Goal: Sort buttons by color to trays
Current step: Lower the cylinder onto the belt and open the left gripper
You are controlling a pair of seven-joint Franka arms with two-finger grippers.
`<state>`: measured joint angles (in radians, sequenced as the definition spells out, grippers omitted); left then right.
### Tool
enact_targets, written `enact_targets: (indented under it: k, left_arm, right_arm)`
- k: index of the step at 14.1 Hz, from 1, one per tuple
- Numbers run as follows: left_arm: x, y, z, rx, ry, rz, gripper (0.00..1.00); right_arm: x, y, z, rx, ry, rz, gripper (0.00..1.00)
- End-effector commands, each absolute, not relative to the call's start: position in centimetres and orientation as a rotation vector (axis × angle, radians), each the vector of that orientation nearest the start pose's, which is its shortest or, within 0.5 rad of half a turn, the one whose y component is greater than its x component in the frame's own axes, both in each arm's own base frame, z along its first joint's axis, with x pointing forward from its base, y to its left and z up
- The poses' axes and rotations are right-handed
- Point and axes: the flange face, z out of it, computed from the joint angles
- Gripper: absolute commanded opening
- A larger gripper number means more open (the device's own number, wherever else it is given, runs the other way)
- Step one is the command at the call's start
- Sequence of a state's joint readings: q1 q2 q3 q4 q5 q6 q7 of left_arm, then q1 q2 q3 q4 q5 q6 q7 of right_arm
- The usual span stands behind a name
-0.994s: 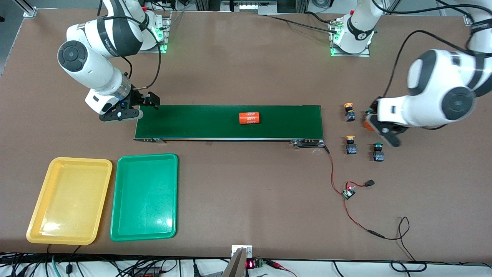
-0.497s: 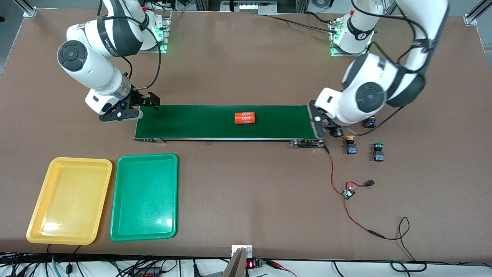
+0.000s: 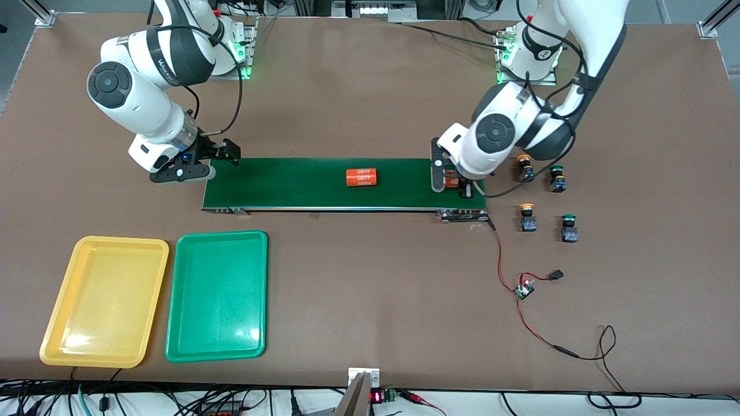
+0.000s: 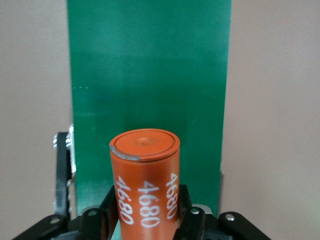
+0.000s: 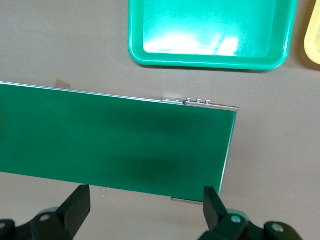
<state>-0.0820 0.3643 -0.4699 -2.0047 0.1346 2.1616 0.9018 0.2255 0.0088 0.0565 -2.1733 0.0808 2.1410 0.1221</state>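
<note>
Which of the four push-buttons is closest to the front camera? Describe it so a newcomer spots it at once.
Find the long dark-green conveyor belt; four small dark-bodied push-buttons stand on the brown table off its end toward the left arm. The one wanted is the green-capped button, beside a yellow-orange-capped button. The other green-capped button is farther from the camera.

Brown table [image 3: 370, 86] bearing conveyor [image 3: 300, 196], yellow tray [image 3: 55, 323], green tray [image 3: 254, 289], four buttons [image 3: 525, 167] and wired board [image 3: 524, 289].
</note>
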Motion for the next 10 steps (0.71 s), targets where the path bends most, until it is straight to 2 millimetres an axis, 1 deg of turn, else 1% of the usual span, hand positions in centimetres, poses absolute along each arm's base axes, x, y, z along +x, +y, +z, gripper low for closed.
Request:
enact_targets:
  k: [1,2,3,4,5,7,8,10]
  left_arm:
    - [49.6,-30.5,27.0,-2.307,2.177,0.259,0.12]
    - [49.5,-30.5,26.7,-2.315,2.152,0.270,0.14]
    - [49.5,-30.4,26.7,-2.323,2.136,0.270,0.22]
    - [49.6,-30.4,26.7,-2.327,2.132,0.267,0.45]
    - [49.6,-30.4,26.7,-2.316,2.144,0.265,0.99]
    - [49.7,-30.3,27.4,-2.318,2.131,0.266,1.00]
    - [50.0,-29.9,28.5,-2.328,2.105,0.257,1.00]
    - [50.0,-29.1,30.0,-2.344,2.066,0.289,1.00]
  right_arm:
    - [51.3,15.4,38.3,-3.070,-0.153,0.082,1.00]
    - [51.2,15.6,38.3,-3.070,-0.158,0.082,1.00]
    - [51.2,15.6,38.3,-3.070,-0.158,0.082,1.00]
    - [51.2,15.6,38.3,-3.070,-0.158,0.082,1.00]
    - [51.2,15.6,38.3,-3.070,-0.158,0.082,1.00]
    - [51.2,15.6,38.3,-3.070,-0.158,0.082,1.00]
    - [51.2,15.6,38.3,-3.070,-0.158,0.082,1.00]
    - [51.2,15.6,38.3,-3.070,-0.158,0.082,1.00]
